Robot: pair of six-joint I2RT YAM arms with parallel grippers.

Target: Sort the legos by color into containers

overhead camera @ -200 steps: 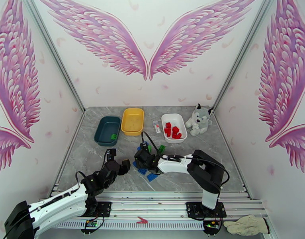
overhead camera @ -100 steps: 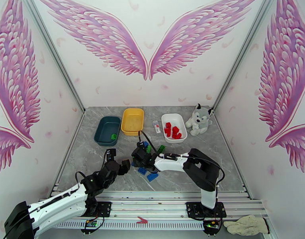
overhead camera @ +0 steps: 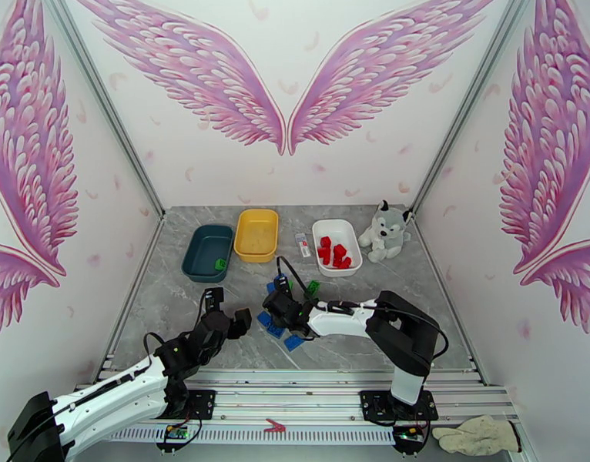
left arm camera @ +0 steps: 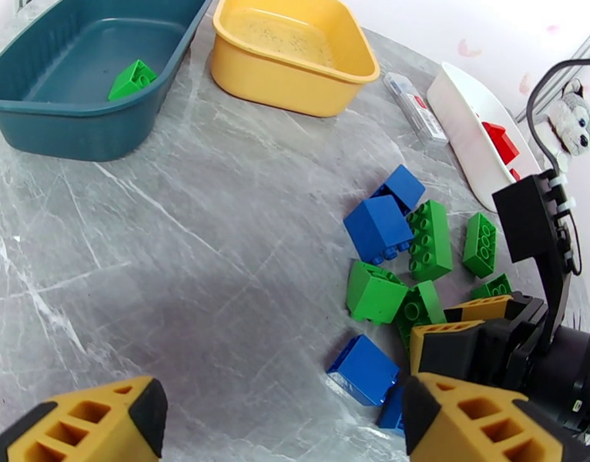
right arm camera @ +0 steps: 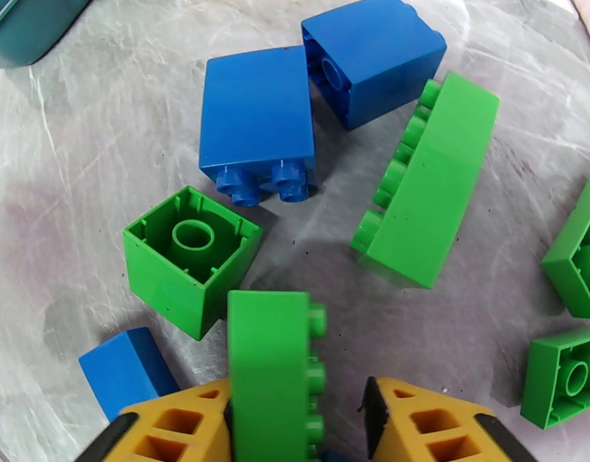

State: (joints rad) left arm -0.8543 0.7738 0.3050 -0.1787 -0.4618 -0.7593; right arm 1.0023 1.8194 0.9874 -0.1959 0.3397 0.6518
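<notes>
Although sorting had plainly begun, most of it was left to do. At the far side of the grey table point(overhead camera: 179, 325) the three containers stood in a row. The teal tray point(overhead camera: 202, 248) held a single green brick point(overhead camera: 219, 264), the yellow tray point(overhead camera: 257, 234) held nothing I could see, and the white tray point(overhead camera: 330, 226) carried a small heap of red bricks point(overhead camera: 333, 254). No red showed among the loose pieces, so I judged red finished (or very nearly), green barely started and blue not started at all.

The left gripper point(left arm camera: 283, 406) hung spread wide and empty above bare table, just left of the pile. The right gripper point(right arm camera: 295, 394) was down among the bricks, its fingers set either side of a green oblong brick point(right arm camera: 268, 356) standing on edge. One finger lay against the brick's flat side, while a narrow gap showed between the other finger and the studs, so I could not tell whether the grip was made.

Around it lay the loose pile point(left arm camera: 380, 290), near the table's middle and well apart from every tray. It held some five blue bricks point(right arm camera: 256, 125) and about five green ones, counting the one between the fingers.
</notes>
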